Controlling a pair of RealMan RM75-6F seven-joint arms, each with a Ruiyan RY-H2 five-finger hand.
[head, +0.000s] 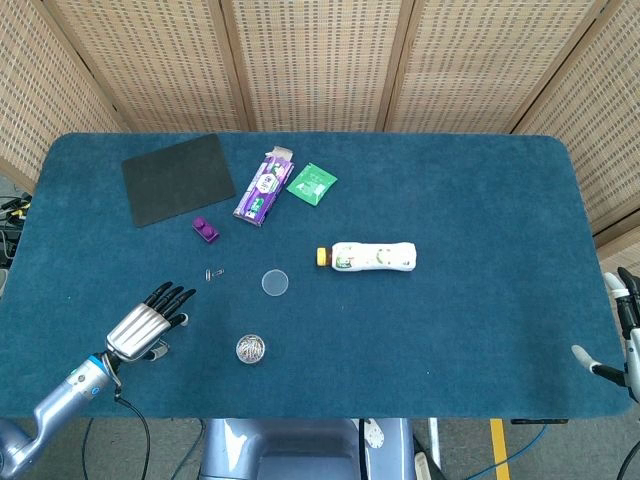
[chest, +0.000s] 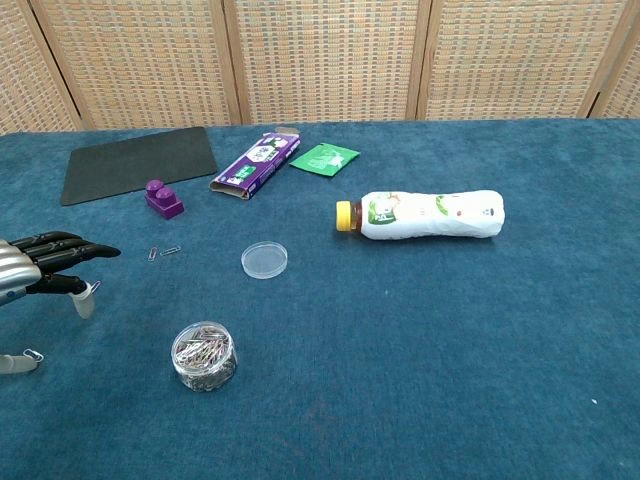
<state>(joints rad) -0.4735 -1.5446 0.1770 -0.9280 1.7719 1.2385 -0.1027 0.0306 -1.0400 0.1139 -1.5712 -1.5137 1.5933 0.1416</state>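
Woven wicker screens (head: 320, 60) run along the back, and in front of them sits a worktop (head: 480, 200) covered in dark blue felt.

Biggest thing lying on it is the black mat (head: 178, 178) at the far left corner. Then comes the white bottle (head: 368, 257) with a yellow cap, flat on its side about mid-worktop, cap pointing toward the robot's left. The purple box (head: 261, 186) lies just beside the mat with one end flap open, and a green packet (head: 312, 183) sits right next to it.

Left hand (head: 148, 324) hovers low over the near-left part of the worktop, fingers (chest: 75, 249) stretched out flat and spread, holding nothing. Loose paper clips (chest: 163, 251) are scattered around it: a pair just ahead of the fingertips, one by the thumb, one more by the white-tipped index finger.

Right hand (head: 622, 335) only peeks in at the right edge of the head view, well apart from everything; can't tell how its fingers are set.

Smaller stuff: a purple block (head: 206, 230) near the mat, a clear round lid (head: 275, 282) lying flat, and a little clear tub of paper clips (head: 250, 349), just to the side of the left hand.
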